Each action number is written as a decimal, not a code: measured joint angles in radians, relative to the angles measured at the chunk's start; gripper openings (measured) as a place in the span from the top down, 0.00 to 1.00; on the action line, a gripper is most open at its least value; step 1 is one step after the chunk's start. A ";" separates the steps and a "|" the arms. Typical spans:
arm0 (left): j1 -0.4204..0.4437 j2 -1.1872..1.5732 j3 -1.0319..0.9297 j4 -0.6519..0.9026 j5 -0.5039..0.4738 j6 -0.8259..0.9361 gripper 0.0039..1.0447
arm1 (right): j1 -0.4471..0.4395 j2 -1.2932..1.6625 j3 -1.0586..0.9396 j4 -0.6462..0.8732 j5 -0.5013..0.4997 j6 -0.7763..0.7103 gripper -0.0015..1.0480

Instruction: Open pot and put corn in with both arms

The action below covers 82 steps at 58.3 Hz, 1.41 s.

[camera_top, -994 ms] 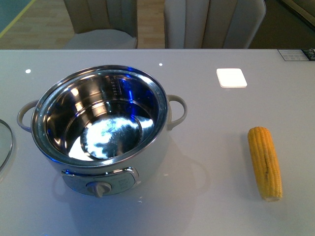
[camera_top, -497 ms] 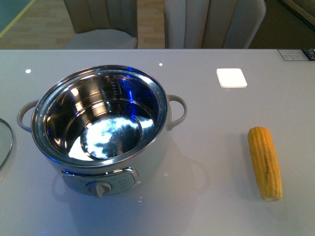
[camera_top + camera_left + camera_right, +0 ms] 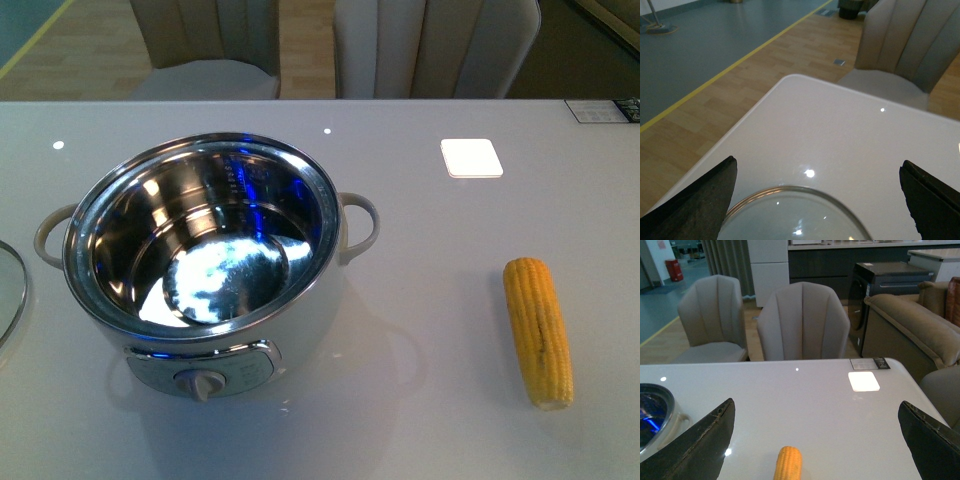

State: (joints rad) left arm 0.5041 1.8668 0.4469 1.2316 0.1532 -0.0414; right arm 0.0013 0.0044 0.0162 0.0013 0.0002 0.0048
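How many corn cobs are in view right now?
1. The corn lies on the table, right of the pot and apart from it. The open pot holds none, and nothing seems to hide another.

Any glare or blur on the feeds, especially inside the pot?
Front view: sharp, but the pot carries white glare and blue reflections in its steel bowl; the corn is evenly lit. Left wrist view: light spots glint on the table and the glass lid. Right wrist view: clear, corn cropped at the frame edge.
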 joint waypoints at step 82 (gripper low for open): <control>-0.502 -1.831 -0.434 -1.219 -0.153 0.031 0.97 | 0.000 0.000 0.000 0.000 0.000 0.000 0.08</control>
State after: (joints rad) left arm 0.0025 0.0353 0.0128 0.0124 -0.0002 -0.0105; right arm 0.0013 0.0048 0.0162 0.0013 0.0002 0.0048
